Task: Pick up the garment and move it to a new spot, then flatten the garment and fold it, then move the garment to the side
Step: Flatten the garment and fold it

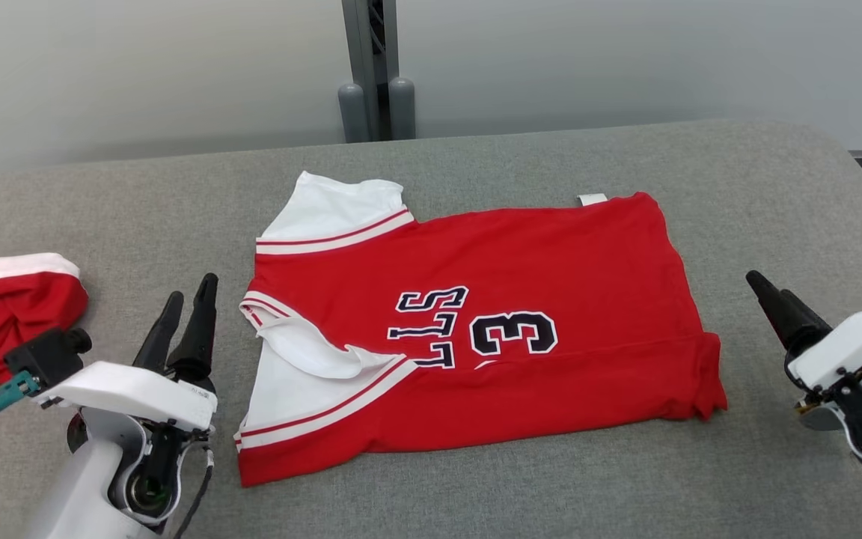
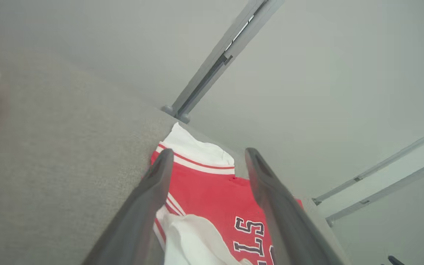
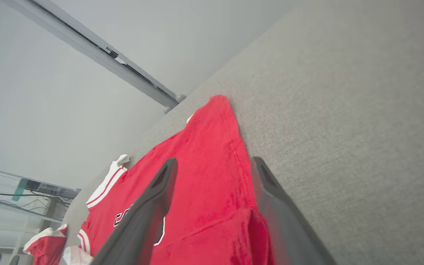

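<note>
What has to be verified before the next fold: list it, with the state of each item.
1. Jersey lying on the table, free of both grippers: ok.
2. Left gripper jaws open and empty, beside the collar: ok.
3. Right gripper jaws open and empty, beside the hem: ok.
4. Cloth smooth: not ok; white sleeve cloth rumpled, near hem corner bunched.
5. Second red garment apart from the jersey: ok.
6. Layers underneath aligned: cannot tell.
</note>
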You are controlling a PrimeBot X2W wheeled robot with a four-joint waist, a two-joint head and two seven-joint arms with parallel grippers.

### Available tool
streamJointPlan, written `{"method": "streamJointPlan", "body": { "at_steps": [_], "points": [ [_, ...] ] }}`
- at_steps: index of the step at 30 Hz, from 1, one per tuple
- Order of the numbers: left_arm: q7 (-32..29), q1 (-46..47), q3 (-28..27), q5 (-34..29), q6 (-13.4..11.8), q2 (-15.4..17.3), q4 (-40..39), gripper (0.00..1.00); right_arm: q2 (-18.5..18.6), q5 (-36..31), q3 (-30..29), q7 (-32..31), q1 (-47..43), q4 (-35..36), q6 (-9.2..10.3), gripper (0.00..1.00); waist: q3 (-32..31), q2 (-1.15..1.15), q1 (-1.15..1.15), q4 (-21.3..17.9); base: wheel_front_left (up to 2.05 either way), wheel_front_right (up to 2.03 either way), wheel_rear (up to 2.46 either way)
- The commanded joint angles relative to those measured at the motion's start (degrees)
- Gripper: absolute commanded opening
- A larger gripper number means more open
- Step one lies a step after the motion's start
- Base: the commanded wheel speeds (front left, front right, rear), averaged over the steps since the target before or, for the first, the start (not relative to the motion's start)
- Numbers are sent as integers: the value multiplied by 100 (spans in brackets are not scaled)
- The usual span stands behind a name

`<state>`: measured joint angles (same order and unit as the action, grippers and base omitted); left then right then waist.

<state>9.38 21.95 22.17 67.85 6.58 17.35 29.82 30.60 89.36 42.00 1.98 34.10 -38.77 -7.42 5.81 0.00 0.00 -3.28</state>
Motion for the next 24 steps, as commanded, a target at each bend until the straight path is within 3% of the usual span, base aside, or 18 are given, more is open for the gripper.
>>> {"method": "streamJointPlan", "body": {
  "at_steps": [1,5,7,10,14,16,24],
  "points": [
    [171,-94,16,-121,38,-2,-24,100,66,-241,89,289,-143,88,-14,100,-84,0,0,-2,0,0,0],
    [552,-248,8,-1041,-27,3,-123,100,178,-1268,369,1218,-367,265,-14,100,-262,0,0,-5,0,0,0],
    [571,-394,-406,-1727,-199,-144,-410,100,141,-1844,311,1326,-466,165,-13,100,-331,0,0,3,0,0,0],
    [571,-954,-1156,-2674,-302,-580,-873,100,-168,-2714,-590,1331,-804,312,-13,100,-441,0,0,-15,0,0,0],
    [574,-1526,-1773,-3637,-195,-1126,-1203,100,-716,-3536,-1639,1324,-1572,443,-13,100,-534,0,0,11,0,0,0],
    [573,-1780,-1932,-3947,-166,-1281,-1157,100,-968,-3778,-2021,1326,-1885,404,-13,100,-568,0,0,40,0,0,0],
    [574,-2148,-1965,-4418,-184,-1434,-559,100,-1588,-3989,-2509,1327,-2412,182,-13,100,-601,0,0,115,0,0,0]
  ]
}}
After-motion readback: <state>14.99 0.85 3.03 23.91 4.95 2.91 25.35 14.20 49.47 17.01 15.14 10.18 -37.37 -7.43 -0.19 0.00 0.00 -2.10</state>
